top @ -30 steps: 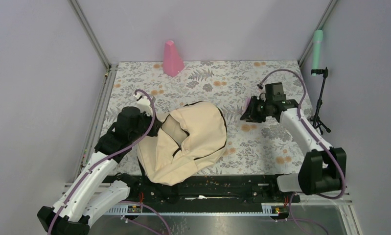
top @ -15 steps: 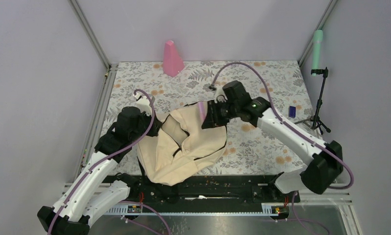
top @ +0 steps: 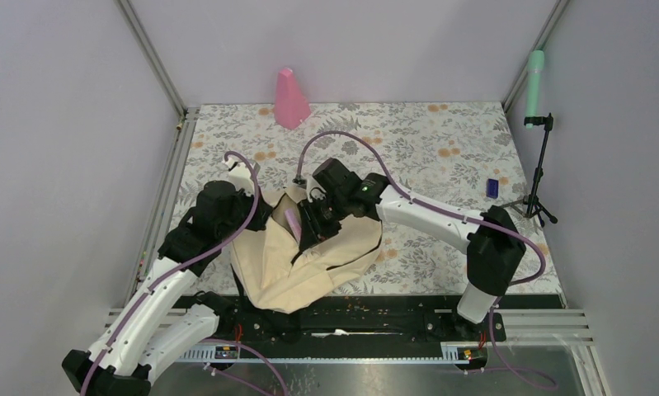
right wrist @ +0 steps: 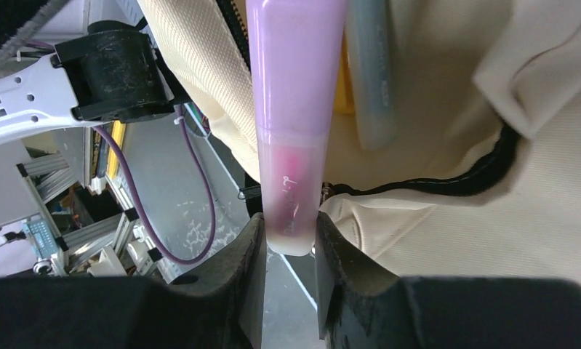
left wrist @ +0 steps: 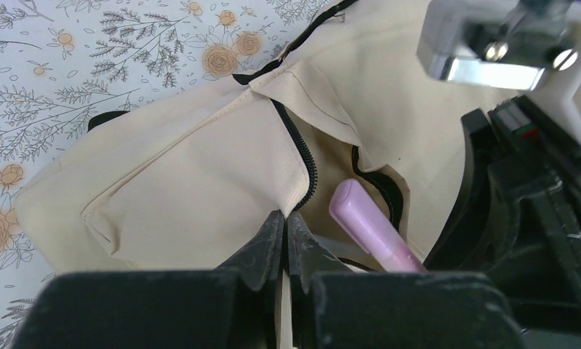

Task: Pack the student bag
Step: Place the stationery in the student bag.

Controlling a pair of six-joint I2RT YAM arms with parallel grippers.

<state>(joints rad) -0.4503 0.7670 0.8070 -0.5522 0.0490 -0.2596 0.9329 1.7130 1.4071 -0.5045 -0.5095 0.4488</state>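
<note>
My right tool (right wrist: pixel 291 234) was out over the far right of the desk (top: pixel 441 140) a second ago. It has since swung left and now hangs over the open mouth of the student bag (top: pixel 268 272). The bag lies slumped on the near left part of the desk, just in front of my arm bases. The right tool is pinching a highlighter (right wrist: pixel 296 109) by its capped end, with the tail end pointing down into the opening. I judge the carry finished and only the drop left: lower a little, then let go.

My left tool (left wrist: pixel 286 227) is pressed together on the bag's rim, right beside the zip (left wrist: pixel 302 153), and holds the opening apart.

The bag is soft cream cloth with a fine weave. It is creased and floppy and edged with dark zipper teeth. The highlighter is a smooth lilac plastic stick, flattened and round-tipped, with a clear band showing pink ink near my fingers. A dull grey pen (right wrist: pixel 371 80) already lies inside the bag, just right of the highlighter.

The desk cover is a pale print of grey ferns and orange flowers. With my right arm moved away, a small blue object (top: pixel 491 186) shows on the right side of the desk. A pink cone (top: pixel 290 99) stands at the far edge.
</note>
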